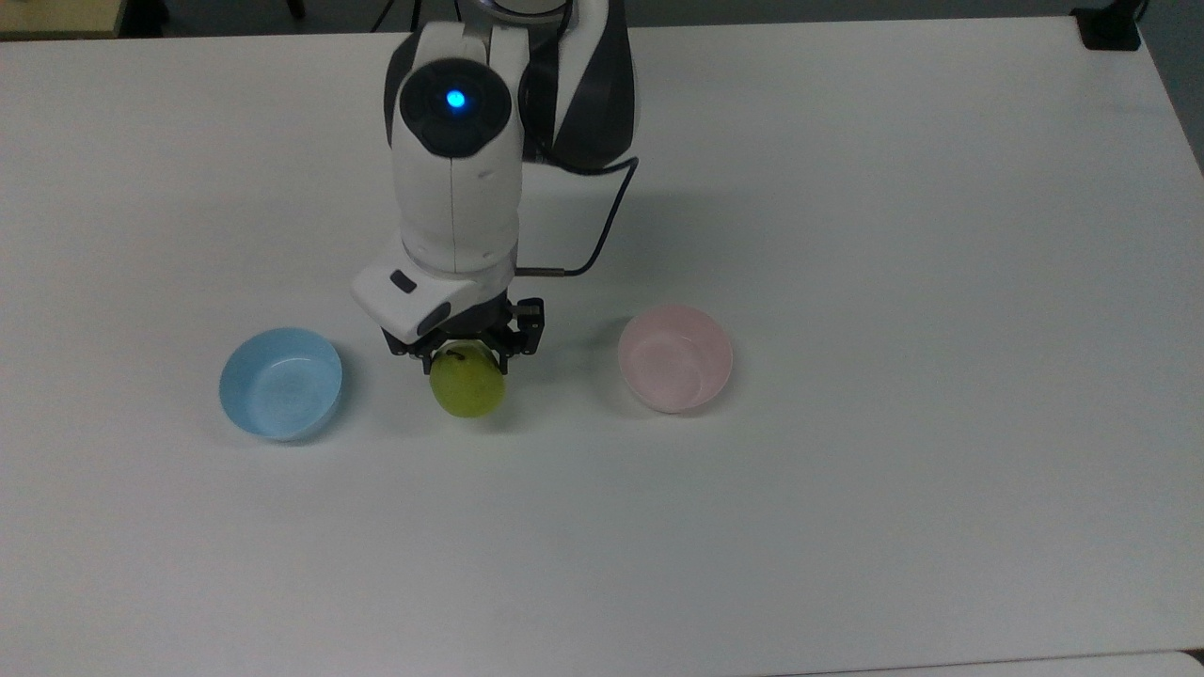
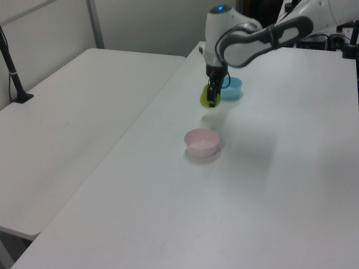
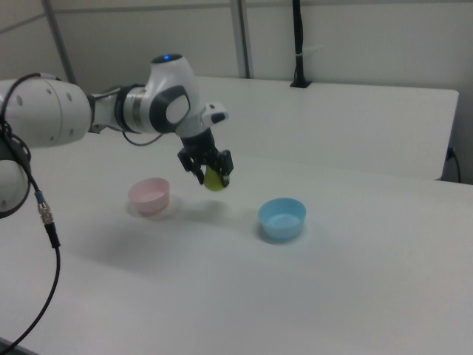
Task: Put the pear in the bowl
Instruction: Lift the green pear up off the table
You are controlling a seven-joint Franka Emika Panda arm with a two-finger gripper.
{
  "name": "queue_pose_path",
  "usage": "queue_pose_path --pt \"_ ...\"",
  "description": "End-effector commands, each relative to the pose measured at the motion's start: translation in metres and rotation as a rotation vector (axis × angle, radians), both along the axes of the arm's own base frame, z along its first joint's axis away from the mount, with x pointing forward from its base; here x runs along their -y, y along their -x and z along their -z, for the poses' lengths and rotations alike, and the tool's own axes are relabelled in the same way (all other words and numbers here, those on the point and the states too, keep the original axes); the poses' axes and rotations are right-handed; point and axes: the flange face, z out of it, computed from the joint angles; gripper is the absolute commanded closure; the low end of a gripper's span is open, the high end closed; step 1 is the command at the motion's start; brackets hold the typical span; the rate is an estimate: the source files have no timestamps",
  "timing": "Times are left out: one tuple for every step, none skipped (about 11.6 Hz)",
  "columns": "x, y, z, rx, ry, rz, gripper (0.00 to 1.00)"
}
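The smooth, slippery pear (image 1: 466,385) is squeezed near its stem by the gripper (image 1: 467,356), above the table (image 1: 847,470).

**Three cameras around one white table**

The top view looks steeply down on the table (image 1: 847,527) from above, arm (image 1: 456,188) entering from the upper edge. The left view stands off one end, higher and farther back, looking along the table with the pink bowl (image 2: 201,142) nearer than the blue bowl (image 2: 231,88). The right view faces back from the other side, lower and closer, blue bowl (image 3: 281,218) nearer. All three share both bowls and the arm.
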Motion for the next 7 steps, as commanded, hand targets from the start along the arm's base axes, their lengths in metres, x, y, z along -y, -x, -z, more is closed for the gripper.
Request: queue_pose_path --pt "0.006 0.019 -0.076 0.067 -0.046 0.012 0.84" --pt "0.005 0.02 -0.08 0.069 -0.047 0.012 0.84" --pt "0.001 0.021 -0.086 0.078 -0.061 0.016 0.84" --pt "-0.018 0.021 -0.088 0.08 -0.07 -0.001 0.84" --pt "-0.037 0.022 -0.091 0.085 -0.078 -0.017 0.83" --pt "-0.063 0.024 -0.089 0.083 -0.089 -0.035 0.82" --pt "-0.086 0.026 -0.088 0.081 -0.093 -0.049 0.82"
